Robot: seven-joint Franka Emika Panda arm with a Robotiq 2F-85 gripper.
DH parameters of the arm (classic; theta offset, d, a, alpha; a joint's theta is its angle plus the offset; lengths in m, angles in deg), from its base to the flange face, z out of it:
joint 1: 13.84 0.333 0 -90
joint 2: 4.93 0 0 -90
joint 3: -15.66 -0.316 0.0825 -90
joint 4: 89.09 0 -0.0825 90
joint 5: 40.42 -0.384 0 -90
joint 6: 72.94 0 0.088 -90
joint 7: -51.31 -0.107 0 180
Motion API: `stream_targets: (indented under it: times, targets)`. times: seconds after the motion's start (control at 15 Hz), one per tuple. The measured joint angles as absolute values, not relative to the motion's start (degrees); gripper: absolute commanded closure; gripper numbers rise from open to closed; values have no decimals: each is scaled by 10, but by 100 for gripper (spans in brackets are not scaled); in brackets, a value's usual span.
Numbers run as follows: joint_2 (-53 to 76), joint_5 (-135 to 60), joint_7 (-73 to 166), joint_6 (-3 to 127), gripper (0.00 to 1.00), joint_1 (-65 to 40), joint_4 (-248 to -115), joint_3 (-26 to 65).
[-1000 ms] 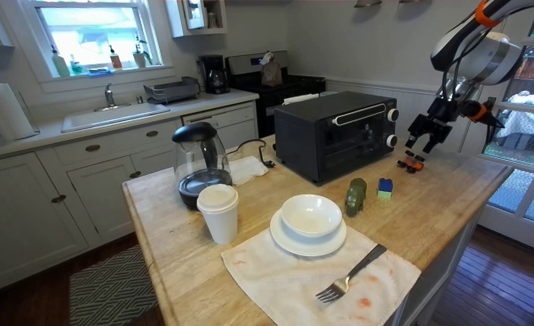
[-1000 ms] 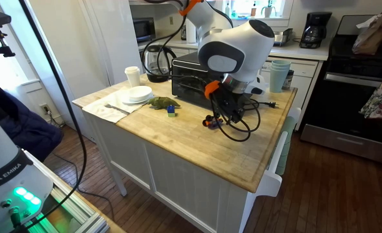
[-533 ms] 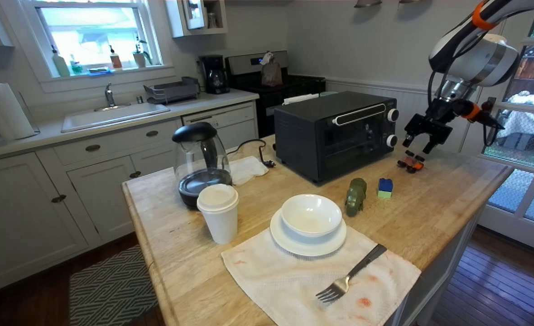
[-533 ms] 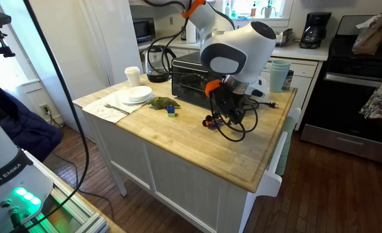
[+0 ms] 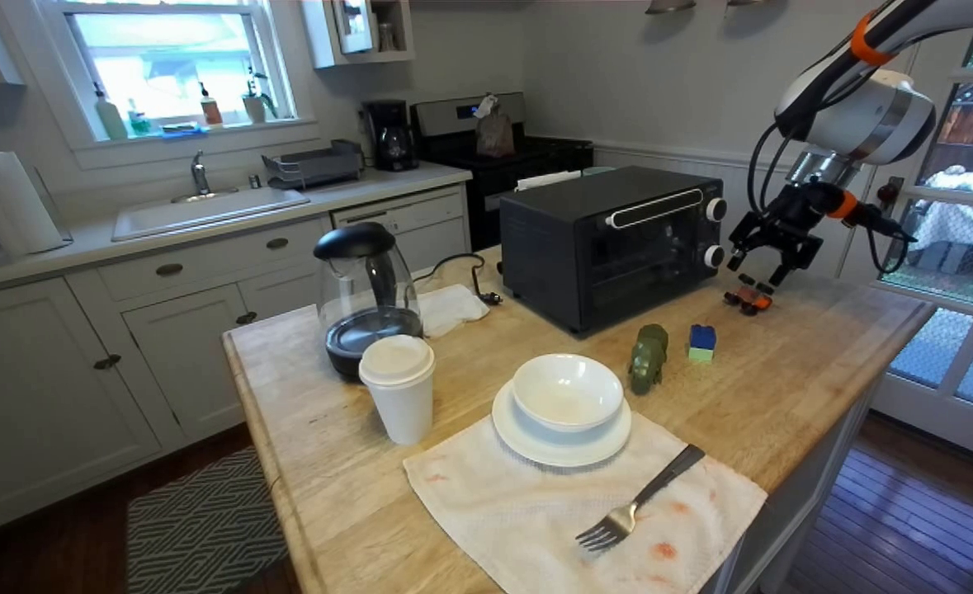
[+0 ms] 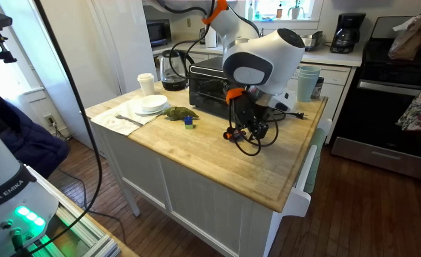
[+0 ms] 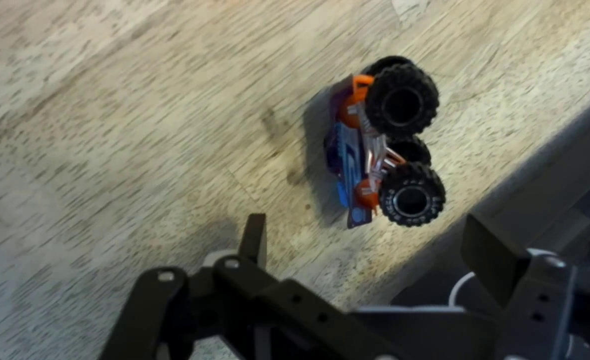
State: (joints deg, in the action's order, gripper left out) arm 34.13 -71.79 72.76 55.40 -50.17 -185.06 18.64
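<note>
Just beyond the spread, empty pincer (image 7: 370,247) lies the toy truck (image 7: 373,150), its long axis pointing into the gap

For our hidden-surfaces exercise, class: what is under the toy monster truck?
The wooden tabletop shows around the toy monster truck, with a shadow along one side; the patch directly beneath is covered, so unseen.

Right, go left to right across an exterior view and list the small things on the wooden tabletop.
In an exterior view: lidded white cup → white bowl → green toy animal → blue-and-green block → toy truck.
</note>
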Motion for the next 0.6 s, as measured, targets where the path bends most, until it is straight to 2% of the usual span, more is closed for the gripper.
stream_targets:
  times: [0.07,0.13,0.27,0.33,0.4,0.6]
  targets:
    - [345,-717,716,554,0,-500,-1847,187]
    - [348,-717,706,554,7,-499,-1844,188]
    - [354,-716,686,554,30,-495,-1839,190]
    - [357,-716,678,554,29,-493,-1837,191]
    - [360,-716,670,554,37,-491,-1834,192]
    - [368,-715,651,554,49,-485,-1827,194]
